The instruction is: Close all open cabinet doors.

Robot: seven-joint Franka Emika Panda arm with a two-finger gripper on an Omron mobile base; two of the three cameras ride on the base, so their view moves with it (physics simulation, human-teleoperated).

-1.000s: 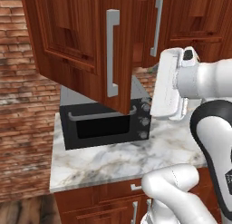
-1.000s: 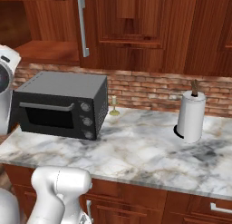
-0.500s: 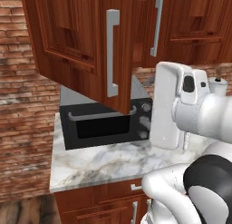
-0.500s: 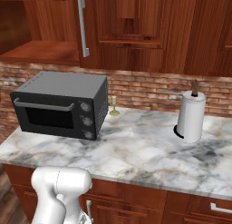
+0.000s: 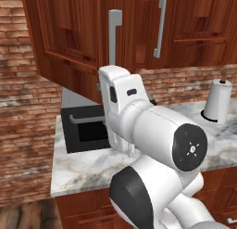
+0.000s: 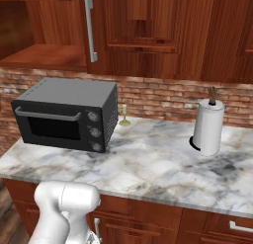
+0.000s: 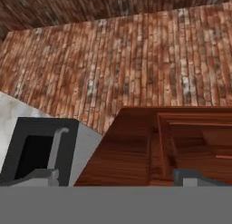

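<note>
Brick wall behind; in the left base view the open cabinet door [image 5: 69,42] juts out above the microwave [image 5: 85,128]. Hand view: my claw [image 7: 115,177] spread wide, empty; I'd push the door's outer face squarely.

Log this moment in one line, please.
gripper: open, empty | open cabinet door: swung out over microwave | step: closing not begun

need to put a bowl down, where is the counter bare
The widest bare patch of marble counter lies between the microwave and the paper towel roll, running to the front edge. Behind the microwave's right corner it is tighter: a small candlestick stands by the brick wall. Above the microwave, the open cabinet door hangs out.
</note>
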